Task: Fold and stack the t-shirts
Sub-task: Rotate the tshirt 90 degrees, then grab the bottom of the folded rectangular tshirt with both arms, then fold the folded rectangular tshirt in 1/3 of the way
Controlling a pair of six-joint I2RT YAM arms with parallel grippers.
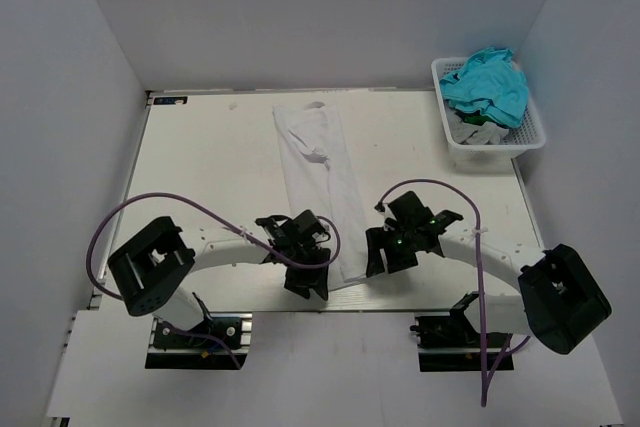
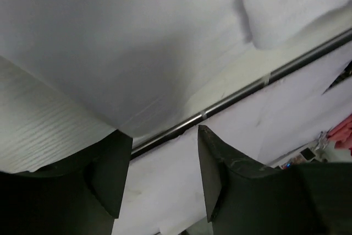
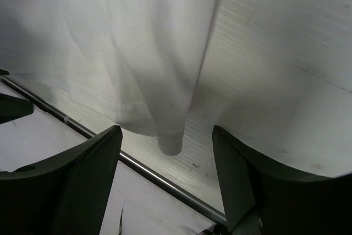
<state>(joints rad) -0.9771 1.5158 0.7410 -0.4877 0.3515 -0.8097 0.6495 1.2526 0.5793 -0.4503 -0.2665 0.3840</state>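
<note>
The shirt (image 1: 322, 182) lies as a long folded strip from the table's (image 1: 200, 167) far edge to its near edge. Left hand (image 1: 310, 282) and right hand (image 1: 385, 259) flank its near end, both released and empty

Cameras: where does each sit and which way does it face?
Top: above and behind, looking down on the table, shirt and basket; both arms show.
Left wrist: on the left arm, facing the shirt's near end; open left pincer shows.
Right wrist: on the right arm, same end, open right pincer shows.
Shared: all three see the shirt.
</note>
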